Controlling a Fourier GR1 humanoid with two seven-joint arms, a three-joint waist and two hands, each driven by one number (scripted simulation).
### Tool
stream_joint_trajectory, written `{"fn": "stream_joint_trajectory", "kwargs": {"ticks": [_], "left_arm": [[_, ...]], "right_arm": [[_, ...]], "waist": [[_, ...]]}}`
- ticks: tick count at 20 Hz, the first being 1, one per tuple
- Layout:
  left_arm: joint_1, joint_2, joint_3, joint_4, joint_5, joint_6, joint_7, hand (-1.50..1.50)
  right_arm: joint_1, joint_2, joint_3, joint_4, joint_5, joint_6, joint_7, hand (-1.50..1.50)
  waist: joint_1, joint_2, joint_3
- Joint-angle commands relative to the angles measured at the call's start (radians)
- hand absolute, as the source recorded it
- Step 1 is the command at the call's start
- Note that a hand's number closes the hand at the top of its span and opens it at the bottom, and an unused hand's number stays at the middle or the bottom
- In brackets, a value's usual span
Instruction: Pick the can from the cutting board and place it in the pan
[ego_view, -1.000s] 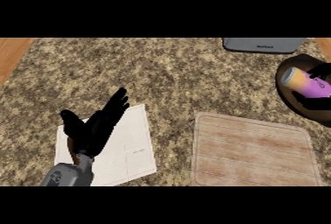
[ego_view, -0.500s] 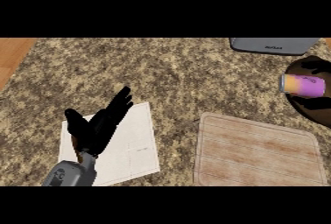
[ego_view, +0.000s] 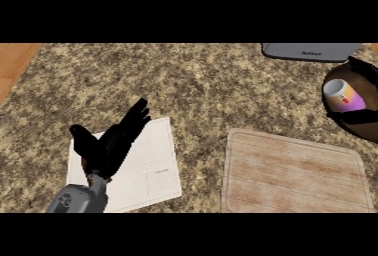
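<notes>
**A:** Granite-look counter (ego_view: 207, 85) is seen across the whole view. From the left: the left hand (ego_view: 111, 142) is shown over a white sheet (ego_view: 151, 170), fingers straight and spread upward, thumb out to the side, nothing held. It is read as resting, forearm entering from the lower edge.

**B:** Middle?

**A:** Wooden cutting board (ego_view: 295, 172) is seen right of the sheet, top bare. No can is on it.

**B:** Can location?

**A:** The can (ego_view: 343, 95) is seen at the right edge, white rim with a purple body, lying tilted inside the dark pan (ego_view: 365, 127). Black fingers of the right hand (ego_view: 358, 116) are spread open around it, one above and one below. A grey appliance (ego_view: 310, 51) is seen at the top right, just beyond the pan.

**B:** So placement is nearly done. Risks?

**A:** Judged only. The can has been let go and lies tilted, so a roll across the pan floor is possible. A drag toward the rim could be caused if the open fingers catch it as they are withdrawn. The right wrist is cut off by the frame, so its pose cannot be told.

**B:** Contact with the pan floor?

**A:** Cannot be told.
</notes>
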Motion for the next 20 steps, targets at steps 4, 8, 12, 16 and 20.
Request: {"fn": "stream_joint_trajectory", "kwargs": {"ticks": [4,8,12,16,20], "left_arm": [[0.018,-0.009,-0.009,-0.019,-0.004,0.01,0.008,0.0],[-0.009,-0.016,0.01,0.005,-0.003,0.013,-0.006,0.0],[-0.008,0.012,0.026,-0.017,0.007,-0.002,0.009,0.0],[0.0,-0.001,0.028,-0.001,0.012,-0.001,-0.004,0.0],[-0.006,0.001,0.033,-0.012,0.014,0.007,0.012,0.0]], "right_arm": [[-0.019,-0.065,-0.097,0.068,-0.102,0.285,0.016,-1.5],[-0.02,-0.12,-0.08,0.082,-0.085,0.433,0.045,-1.5],[0.029,-0.165,-0.062,0.062,-0.07,0.536,0.0,-1.5],[0.054,-0.182,-0.06,0.036,-0.075,0.621,-0.025,-1.5],[0.079,-0.197,-0.048,0.013,-0.072,0.678,-0.02,-1.5]], "waist": [[-0.007,0.0,0.0],[-0.01,0.008,0.0],[-0.011,0.009,0.005],[-0.025,0.007,0.005],[-0.029,0.003,0.006]]}}
